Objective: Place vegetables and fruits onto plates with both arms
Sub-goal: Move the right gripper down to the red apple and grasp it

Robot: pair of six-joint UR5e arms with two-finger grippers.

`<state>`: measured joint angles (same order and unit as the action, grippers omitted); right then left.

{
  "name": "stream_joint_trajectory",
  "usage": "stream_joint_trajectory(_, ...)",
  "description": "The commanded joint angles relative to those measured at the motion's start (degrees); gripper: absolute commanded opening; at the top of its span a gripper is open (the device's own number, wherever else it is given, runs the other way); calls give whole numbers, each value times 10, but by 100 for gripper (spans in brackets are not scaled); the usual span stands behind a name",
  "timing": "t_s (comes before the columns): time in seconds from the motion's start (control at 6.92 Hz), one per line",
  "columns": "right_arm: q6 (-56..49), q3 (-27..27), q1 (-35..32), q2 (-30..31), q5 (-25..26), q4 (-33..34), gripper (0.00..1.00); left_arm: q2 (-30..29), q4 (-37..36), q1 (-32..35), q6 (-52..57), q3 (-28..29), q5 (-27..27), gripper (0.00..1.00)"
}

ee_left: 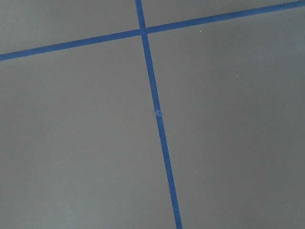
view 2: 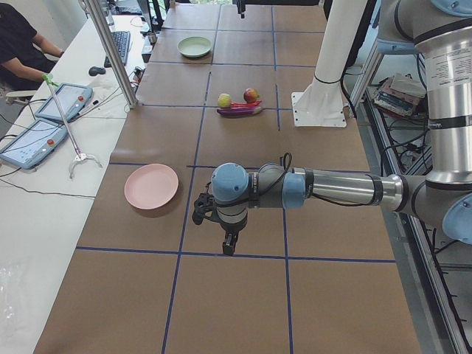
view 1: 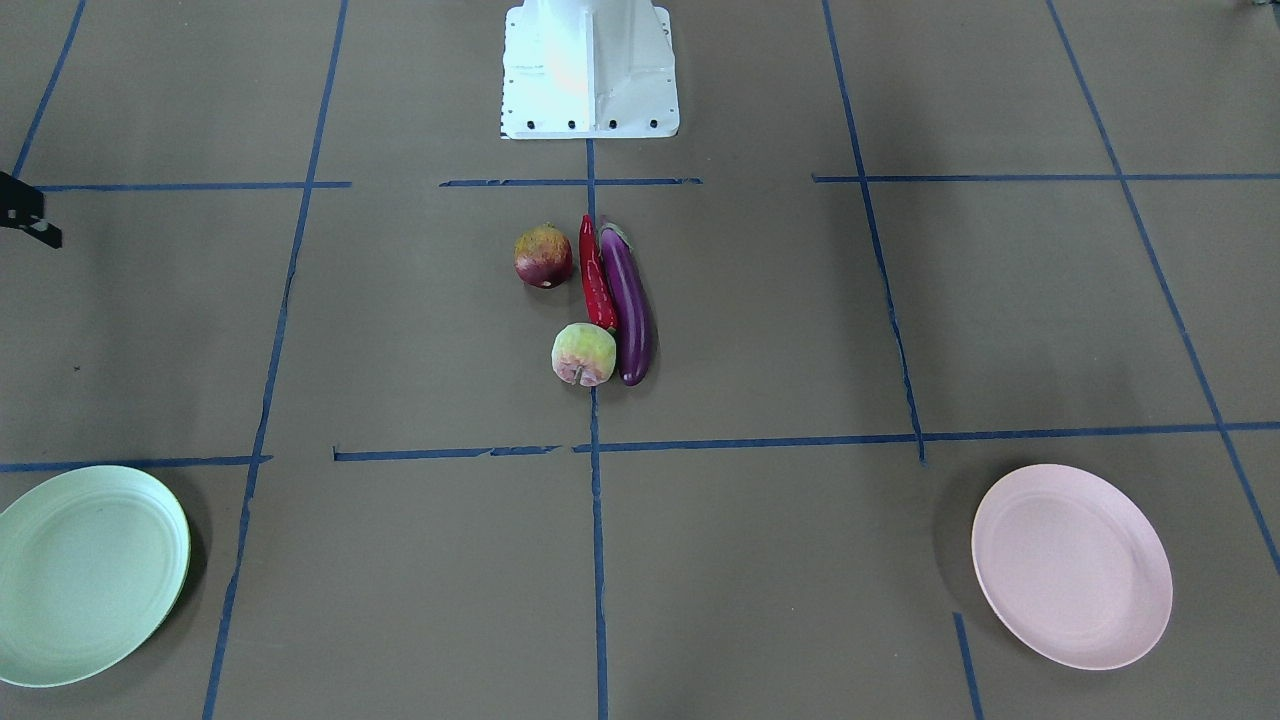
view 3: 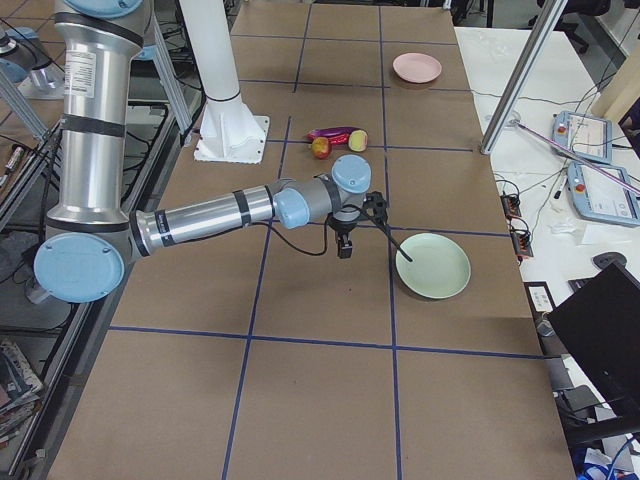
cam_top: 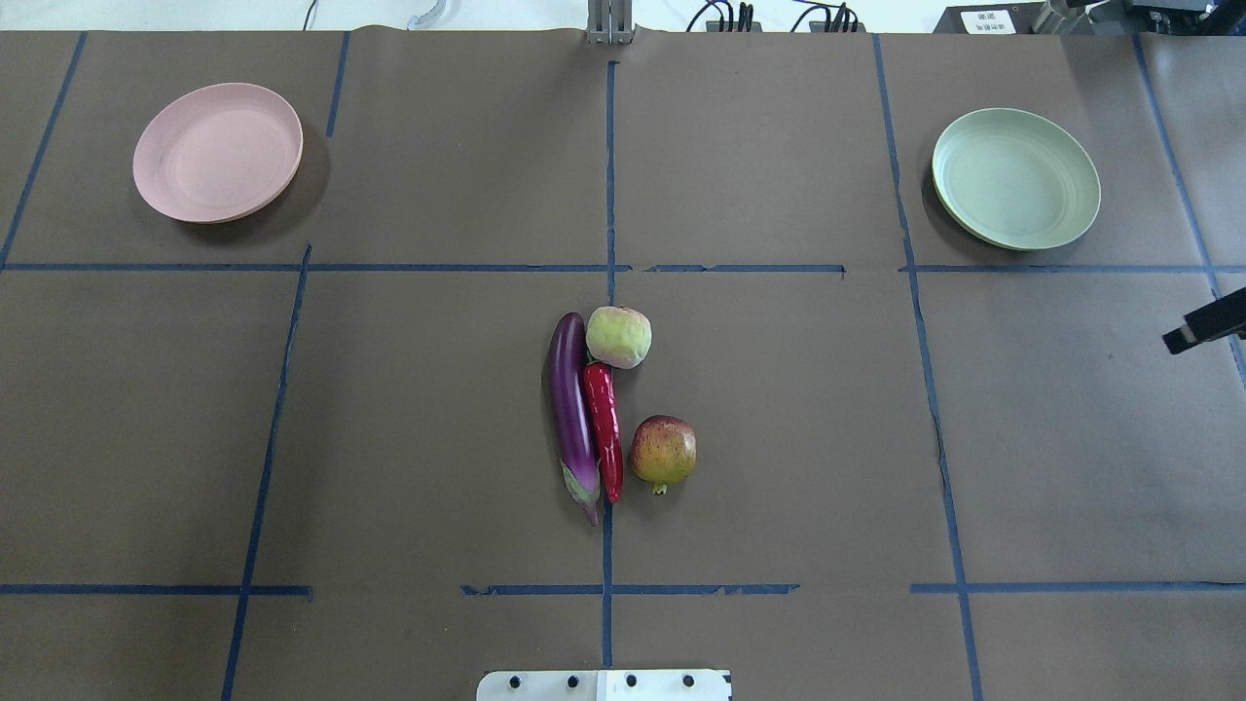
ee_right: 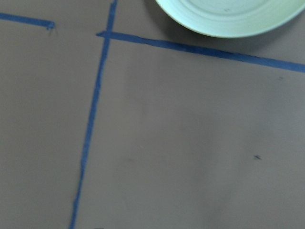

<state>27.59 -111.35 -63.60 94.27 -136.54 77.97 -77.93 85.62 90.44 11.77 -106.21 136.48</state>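
Observation:
The purple eggplant [cam_top: 569, 409], the red chili [cam_top: 604, 428], the dark red-yellow fruit [cam_top: 664, 450] and the pale green-pink apple [cam_top: 618, 337] lie together at the table's middle. The pink plate [cam_top: 218, 152] is empty at far left and the mint green plate [cam_top: 1015, 178] is empty at far right. My left gripper [view 2: 228, 240] hangs over bare table near the pink plate [view 2: 151, 186]; I cannot tell its state. My right gripper [view 3: 345, 245] hovers beside the green plate [view 3: 432, 265]. Only a black piece of it [cam_top: 1207, 326] shows overhead, so I cannot tell its state.
The white pedestal base [view 1: 590, 70] stands at the robot's side of the table. Blue tape lines mark a grid on the brown cover. A side table with tablets [view 2: 63, 99], a metal post [view 2: 110, 51] and an operator [view 2: 18, 44] lie beyond the far edge.

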Motion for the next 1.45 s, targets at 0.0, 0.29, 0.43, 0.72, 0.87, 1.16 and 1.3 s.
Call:
stream_joint_trajectory(0.0, 314, 2, 185, -132, 110, -61, 100, 1, 15, -5, 1, 1, 0, 100)
stream_joint_trajectory(0.29, 455, 29, 302, -250, 230, -28, 99, 1, 18, -20, 0, 7, 1, 100)
stream_joint_trajectory(0.43, 480, 53, 316, -334, 252, 50, 94, 1, 24, -21, -1, 8, 0, 100)
stream_joint_trajectory(0.72, 469, 80, 367, -374, 306, 104, 100, 6, 25, -21, 0, 7, 1, 100)
stream_joint_trajectory(0.87, 458, 81, 386, -374, 314, 106, 100, 7, 24, -21, 1, 9, 1, 100)
stream_joint_trajectory(1.16, 458, 126, 400, -400, 327, 105, 100, 8, 24, -21, 1, 11, 1, 100)
stream_joint_trajectory(1.3, 457, 147, 405, -413, 331, 106, 100, 8, 24, -21, 1, 10, 1, 100)
